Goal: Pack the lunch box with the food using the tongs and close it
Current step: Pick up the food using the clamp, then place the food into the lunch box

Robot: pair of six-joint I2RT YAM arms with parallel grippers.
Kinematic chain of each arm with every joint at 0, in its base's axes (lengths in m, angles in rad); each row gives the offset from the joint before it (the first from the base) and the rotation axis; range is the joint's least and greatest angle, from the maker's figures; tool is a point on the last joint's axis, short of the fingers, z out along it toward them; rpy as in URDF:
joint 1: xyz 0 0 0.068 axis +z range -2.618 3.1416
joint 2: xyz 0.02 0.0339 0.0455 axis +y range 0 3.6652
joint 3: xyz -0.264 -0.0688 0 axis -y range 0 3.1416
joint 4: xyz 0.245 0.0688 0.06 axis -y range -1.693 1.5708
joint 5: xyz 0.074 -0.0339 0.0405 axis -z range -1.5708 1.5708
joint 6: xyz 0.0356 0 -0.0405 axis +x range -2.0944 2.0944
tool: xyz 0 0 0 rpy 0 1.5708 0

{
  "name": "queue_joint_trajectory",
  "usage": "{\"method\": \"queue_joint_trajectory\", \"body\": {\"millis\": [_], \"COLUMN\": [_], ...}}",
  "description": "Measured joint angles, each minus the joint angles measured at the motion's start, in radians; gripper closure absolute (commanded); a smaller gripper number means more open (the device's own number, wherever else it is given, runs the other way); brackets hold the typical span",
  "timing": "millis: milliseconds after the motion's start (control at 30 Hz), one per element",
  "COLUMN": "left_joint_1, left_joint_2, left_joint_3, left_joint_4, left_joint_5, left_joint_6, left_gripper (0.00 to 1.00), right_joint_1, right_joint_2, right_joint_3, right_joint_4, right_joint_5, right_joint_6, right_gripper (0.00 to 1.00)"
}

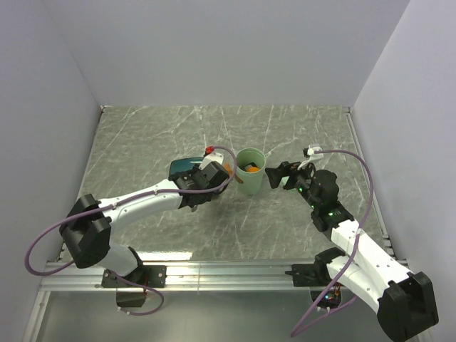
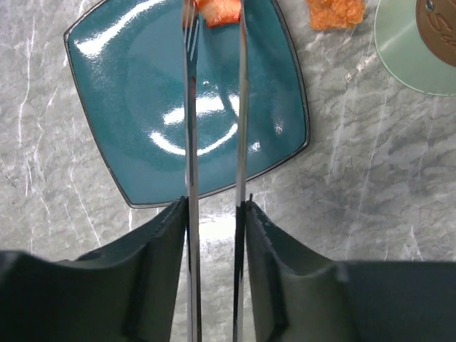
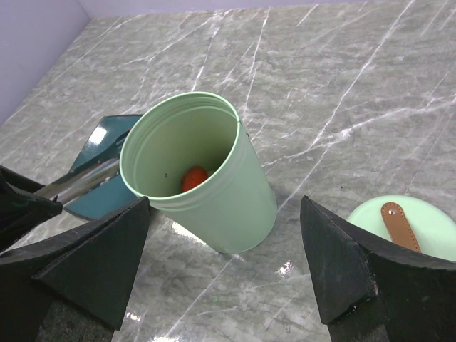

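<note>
Item: the food, small toy pieces. One red-orange piece [image 2: 221, 11] lies at the far edge of the dark teal plate [image 2: 114, 107], between the tips of the tongs [image 2: 241, 142]; the frame edge cuts it off, so whether the tips bite on it cannot be told. A second orange piece [image 2: 335, 13] lies on the table just off the plate's far right corner, and the round lid [image 2: 406, 64] with its brown handle [image 2: 438, 21] lies further out on that side. A third piece [image 3: 194, 178] sits at the bottom of the lunch box [image 1: 250, 182], which stands lidless just right of the plate. The left gripper [image 2: 215, 214] is pressed onto the tongs' two blades. The right gripper [image 3: 224, 210], on the box's side away from the plate, is spread wide and empty. Handling, by judgement: the pieces are light and probably smooth, and the blades are thin and slick, so pinch each piece across its broadest faces. The box looks light and tippable.
</note>
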Motion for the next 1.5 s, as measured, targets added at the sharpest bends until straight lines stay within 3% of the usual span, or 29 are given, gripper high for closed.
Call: {"method": "queue_joint_trajectory", "body": {"millis": [200, 1100, 1500], "left_joint_1": [0.000, -0.005, -0.089], "left_joint_2": [0.005, -0.114, -0.195], "left_joint_3": [0.001, 0.001, 0.054], "left_joint_4": [-0.001, -0.005, -0.010], "left_joint_5": [-0.002, -0.074, -0.088], "left_joint_6": [0.004, 0.003, 0.020], "left_gripper": [0.68, 0.72, 0.73], "right_joint_1": [0.000, 0.000, 0.000], "right_joint_2": [0.000, 0.000, 0.001], "right_joint_3": [0.000, 0.000, 0.000], "right_joint_4": [0.000, 0.000, -0.001], "right_joint_5": [0.000, 0.000, 0.005], "right_joint_6": [0.000, 0.000, 0.000], "right_gripper": [0.08, 0.08, 0.08]}}
